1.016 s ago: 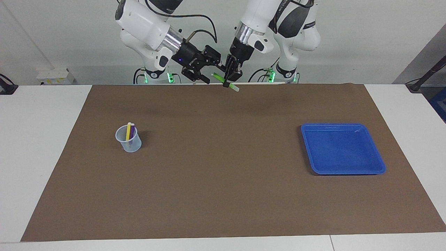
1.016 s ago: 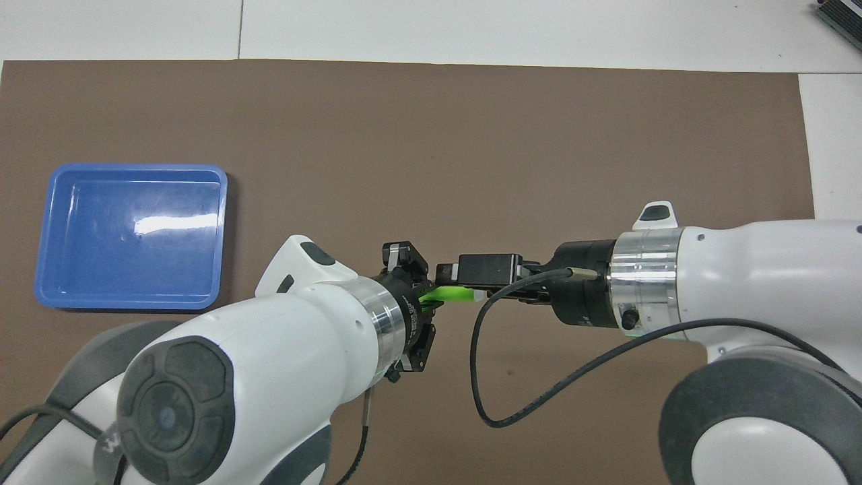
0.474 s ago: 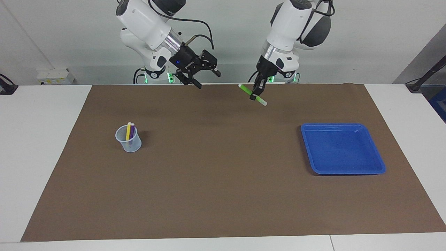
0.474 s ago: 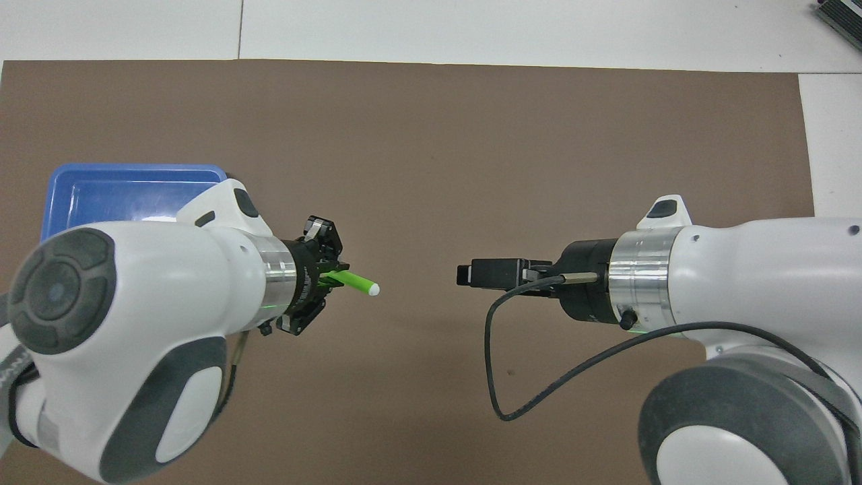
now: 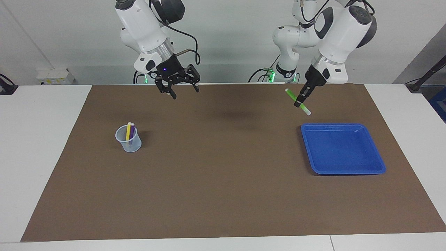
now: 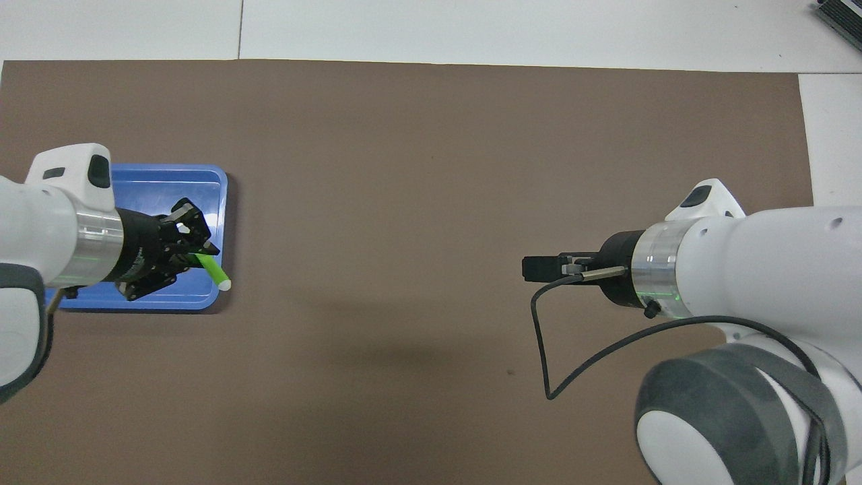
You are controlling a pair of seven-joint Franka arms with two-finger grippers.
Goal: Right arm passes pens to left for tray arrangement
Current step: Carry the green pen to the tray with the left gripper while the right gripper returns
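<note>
Starting at the right arm's end of the bench (image 5: 52, 157), we see the cup (image 5: 128, 139) keeping the yellow pen (image 5: 128, 131) and purple pen (image 5: 132, 132) upright for picking. Our right hand (image 5: 178, 89) hangs spread and empty above the mat (image 5: 223, 174). Our left hand (image 5: 302, 98) grips the green pen (image 5: 298, 101) mid-shaft, tilted, high over the mat just short of the blue tray (image 5: 343, 170), apparently ready to lower it in.

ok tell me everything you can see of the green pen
The green pen is a slim, bright green marker with a pale whitish cap at its lower end, plastic by the look of it. It hangs tilted in the air, cap end down toward the blue tray, over the brown mat just short of the tray's rim. The left gripper is shut on its middle; nothing else touches it.
</note>
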